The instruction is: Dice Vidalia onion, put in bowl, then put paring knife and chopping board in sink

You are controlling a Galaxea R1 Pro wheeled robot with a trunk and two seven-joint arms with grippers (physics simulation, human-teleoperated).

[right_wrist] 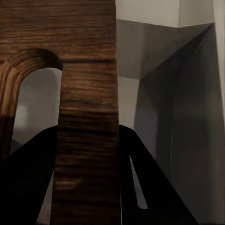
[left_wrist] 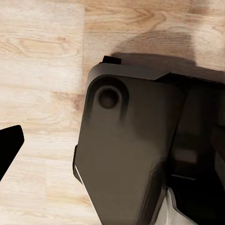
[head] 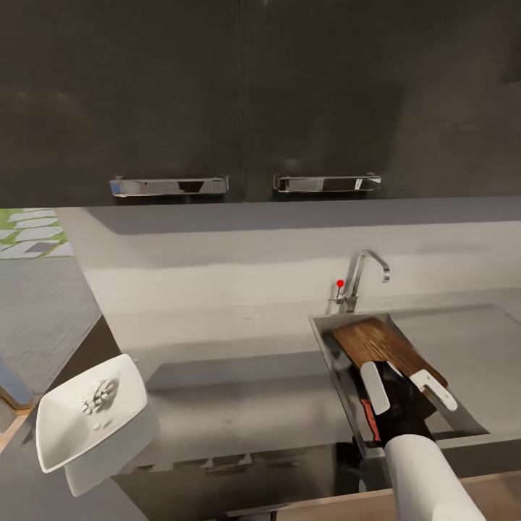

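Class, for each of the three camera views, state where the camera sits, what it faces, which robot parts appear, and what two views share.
Head view: high on the robot, facing down at the countertop, sink and bowl; right hand holds the chopping board.
Left wrist view: faces down at the wood floor; the robot's dark base shows.
Right wrist view: looks along dark fingers clamping the board.
Shared: head and right wrist views both show board and sink.
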